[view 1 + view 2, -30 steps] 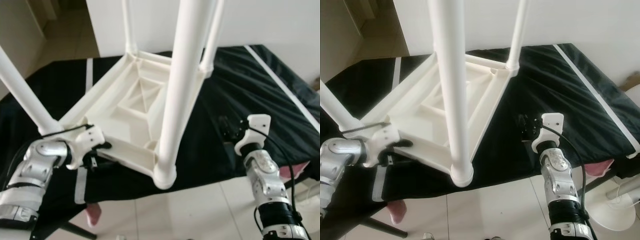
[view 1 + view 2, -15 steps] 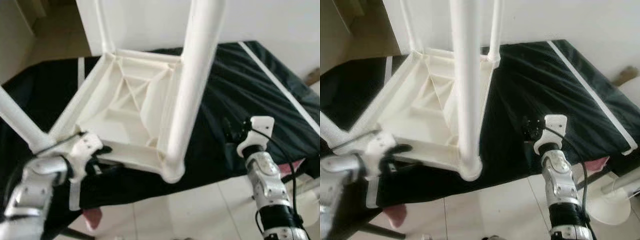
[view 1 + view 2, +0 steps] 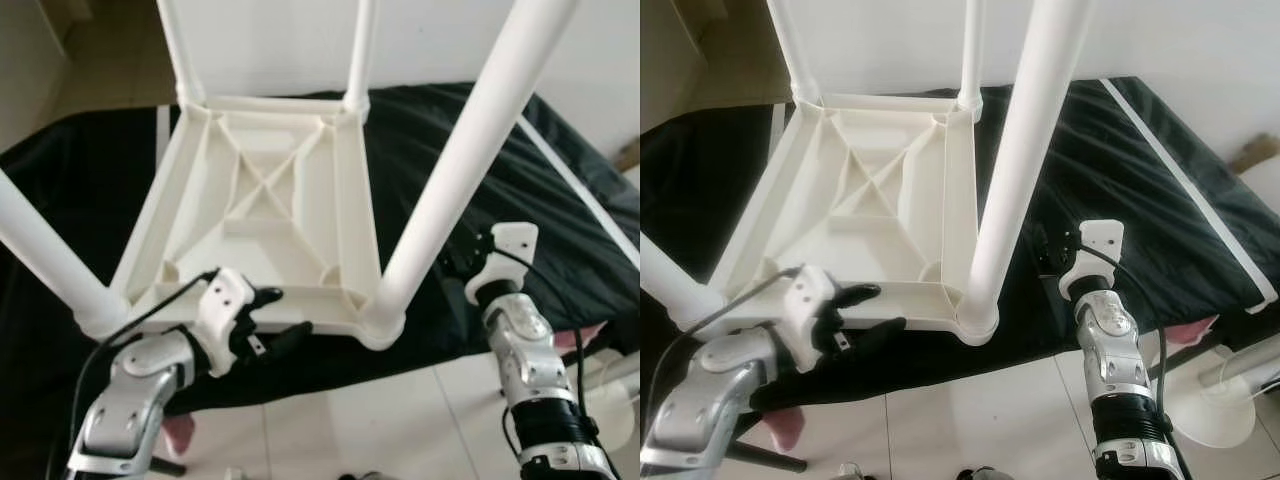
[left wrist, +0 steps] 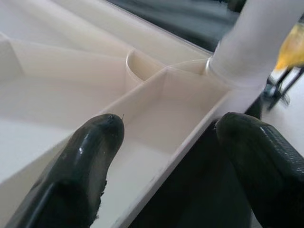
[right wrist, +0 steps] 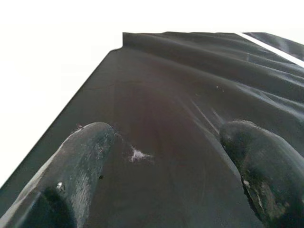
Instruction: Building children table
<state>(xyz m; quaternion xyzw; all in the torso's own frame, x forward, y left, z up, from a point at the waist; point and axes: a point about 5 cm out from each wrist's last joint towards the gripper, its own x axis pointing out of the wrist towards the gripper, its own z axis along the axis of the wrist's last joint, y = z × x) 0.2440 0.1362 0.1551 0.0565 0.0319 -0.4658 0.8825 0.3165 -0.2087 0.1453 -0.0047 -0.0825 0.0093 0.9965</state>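
I keep my left gripper spread astride the upturned table's near rim at seven o'clock, ready to clamp squarely, right gripper released over the black cloth.

No readable text, labels, brands, numbers or signs on anything in view.

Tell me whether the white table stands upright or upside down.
Upside down: the white table lies on the black cloth, ribbed underside up, legs pointing upward.
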